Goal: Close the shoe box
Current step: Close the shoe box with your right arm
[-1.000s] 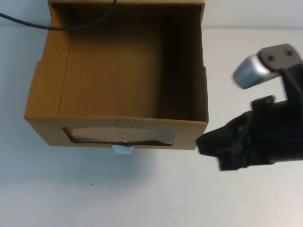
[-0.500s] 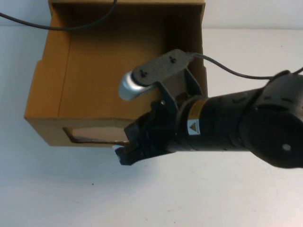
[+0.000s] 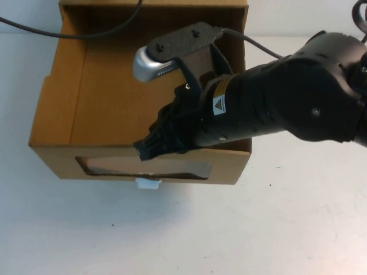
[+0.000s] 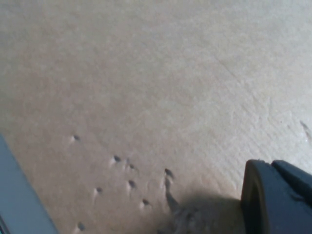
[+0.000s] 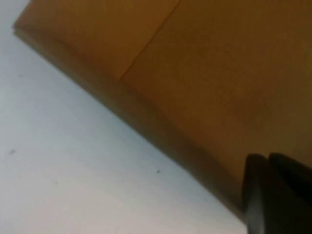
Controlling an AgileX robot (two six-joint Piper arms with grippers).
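Note:
The shoe box (image 3: 114,97) is a brown cardboard drawer, pulled out and open, with nothing inside. Its front wall has a clear window (image 3: 114,167) with a small white pull tab (image 3: 148,183) below it. My right gripper (image 3: 146,150) is shut and hangs over the top edge of the front wall, just above the tab. The right wrist view shows the gripper (image 5: 269,195) against the box wall (image 5: 204,73). My left gripper (image 4: 274,195) is out of the high view. In the left wrist view it is shut and sits close against a dented cardboard surface (image 4: 146,73).
The white table (image 3: 189,229) spreads in front of the box and to its right. A black cable (image 3: 86,33) lies across the box's far left corner. My right arm's black body (image 3: 287,97) covers the box's right side.
My right arm swung in from the right side of the table to the box front. It then moved up and back, so its tip is over the front wall.

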